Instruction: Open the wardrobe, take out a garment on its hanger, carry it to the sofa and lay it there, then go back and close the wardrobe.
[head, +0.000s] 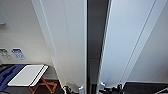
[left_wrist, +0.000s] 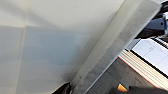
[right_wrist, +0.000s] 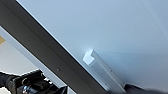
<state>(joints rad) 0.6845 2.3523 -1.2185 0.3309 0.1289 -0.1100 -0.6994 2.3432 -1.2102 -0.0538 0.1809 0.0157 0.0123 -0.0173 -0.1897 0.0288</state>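
Head view: the tall white wardrobe (head: 67, 37) with two plain doors stands right in front of the robot; a narrow dark gap runs down the middle seam, so the doors sit slightly apart, judged as either just started opening or nearly closed.
Door handles: the small white vertical handle (right_wrist: 101, 67) on the right door lies just beside the seam edge; a pale long strip (left_wrist: 112, 50) in the left wrist view looks like the left door's edge or handle.
Left claw (head: 68, 89): low at the near edge, close against the left door by the seam; it is fully open.
Right claw (head: 111, 89): low at the near edge, at the right door's foot beside the gap; whether it is released or clenched cannot be told.
Arm pose: both arms reach forward and near together, one per door, a stance suited to working the two handles.
Surroundings: a white folding worktop (head: 27, 75) on orange crossed legs stands left of the wardrobe.
Garment and hanger: not made out in the dark gap.
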